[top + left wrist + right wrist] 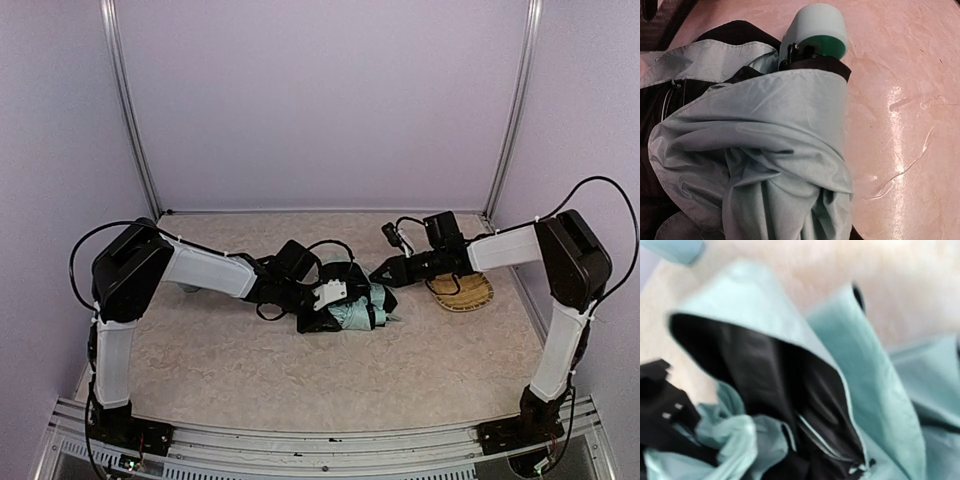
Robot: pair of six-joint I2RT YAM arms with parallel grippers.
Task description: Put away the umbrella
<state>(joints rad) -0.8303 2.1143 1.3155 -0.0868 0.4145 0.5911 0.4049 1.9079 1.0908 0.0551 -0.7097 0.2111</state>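
Observation:
The umbrella (350, 308) lies folded in a loose bundle at the table's middle, pale mint-green fabric with black underside showing. In the left wrist view its fabric (775, 150) fills the left part of the frame, and the pale green handle (817, 30) points away. My left gripper (327, 293) sits on the bundle's left half and seems shut on it; its fingertips are buried in fabric. My right gripper (384, 274) is at the bundle's right end, touching the fabric. The right wrist view is blurred and shows mint and black folds (805, 390), no fingers.
A woven straw tray (465, 293) lies on the table right of the umbrella, under the right forearm. A light blue object (675, 247) shows at the top left of the right wrist view. Purple walls enclose the table on three sides.

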